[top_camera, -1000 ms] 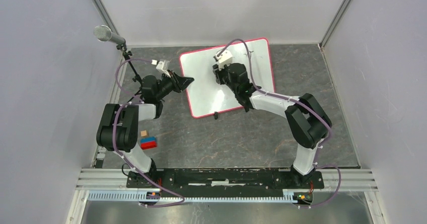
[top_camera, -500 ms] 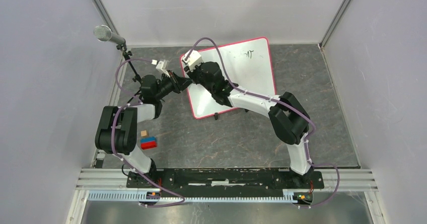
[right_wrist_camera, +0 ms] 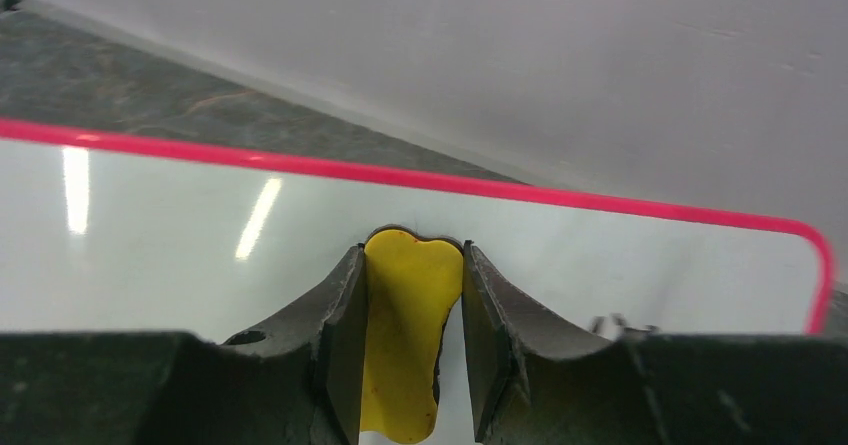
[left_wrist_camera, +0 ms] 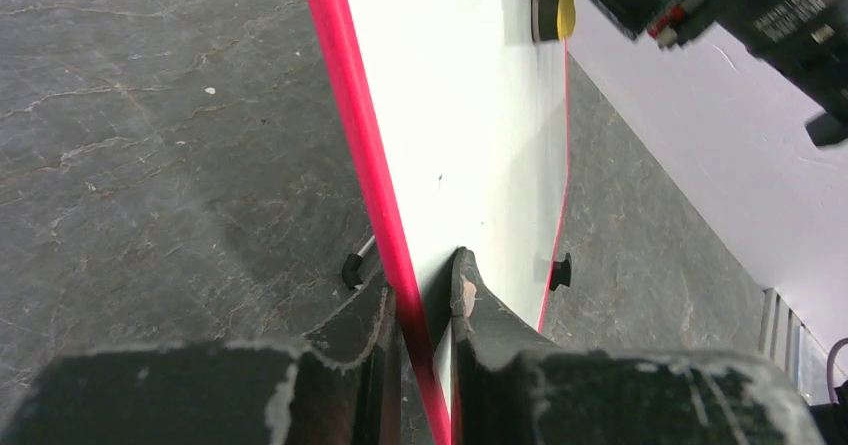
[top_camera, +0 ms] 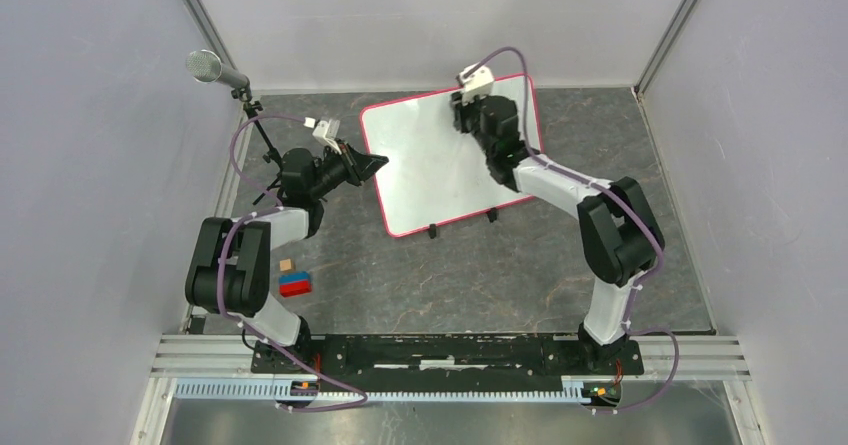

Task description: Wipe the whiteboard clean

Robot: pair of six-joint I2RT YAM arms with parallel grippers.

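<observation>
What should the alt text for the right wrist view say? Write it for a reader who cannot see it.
The right gripper clamps a yellow pad between two dark fingers over the glossy whiteboard, near a rounded corner of its red-pink rim. Beyond the rim lie the grey table and a pale wall.

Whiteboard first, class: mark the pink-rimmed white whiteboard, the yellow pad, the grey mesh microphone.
pink-rimmed white whiteboard [top_camera: 430, 165]: top view, bare centre.
yellow pad [right_wrist_camera: 410, 325]: right wrist view, its middle.
grey mesh microphone [top_camera: 203, 65]: top view, its head.
</observation>
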